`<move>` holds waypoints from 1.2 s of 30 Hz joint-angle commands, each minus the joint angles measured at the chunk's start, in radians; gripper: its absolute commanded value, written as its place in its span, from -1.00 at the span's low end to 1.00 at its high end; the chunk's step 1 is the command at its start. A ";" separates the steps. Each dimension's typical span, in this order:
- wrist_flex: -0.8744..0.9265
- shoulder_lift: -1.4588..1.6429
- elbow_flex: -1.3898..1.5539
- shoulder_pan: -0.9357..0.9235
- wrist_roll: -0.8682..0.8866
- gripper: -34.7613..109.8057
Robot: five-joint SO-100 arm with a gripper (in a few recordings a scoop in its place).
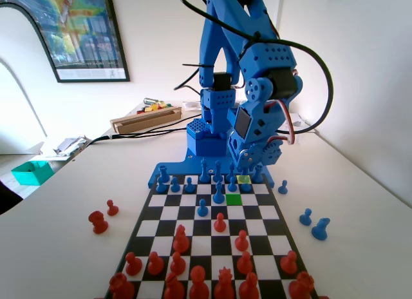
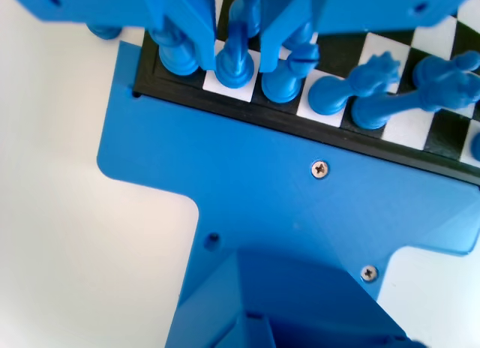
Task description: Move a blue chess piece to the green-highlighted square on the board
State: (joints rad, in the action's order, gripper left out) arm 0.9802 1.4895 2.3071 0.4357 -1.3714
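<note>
My gripper hangs low over the far right part of the board, above the paler yellow-green square. The green-highlighted square lies bare one row nearer the camera. In the wrist view the gripper is nearly closed, with its jaws either side of a narrow gap. A blue chess piece shows in that gap at the top edge, mostly hidden, and whether the jaws touch it is unclear. Other blue pawns stand further out on the board.
Taller blue back-row pieces line the board's edge right under the jaws. Red pieces fill the near half. Three blue pieces lie off the board on the right in the fixed view, two red ones on the left.
</note>
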 commanded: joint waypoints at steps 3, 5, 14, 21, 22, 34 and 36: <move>0.012 0.021 0.000 0.011 -0.018 -0.39; 0.012 0.021 0.000 0.012 -0.018 -0.39; 0.008 0.021 0.012 0.017 -0.035 -0.46; 0.009 0.021 0.021 0.025 -0.058 -0.51; 0.009 0.021 0.023 0.025 -0.058 -0.51; 0.083 0.048 -0.012 0.011 -0.084 -0.51; 0.114 0.063 -0.025 0.011 -0.089 -0.51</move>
State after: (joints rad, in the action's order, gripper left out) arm 1.0370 1.4895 2.3209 0.4403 -1.4435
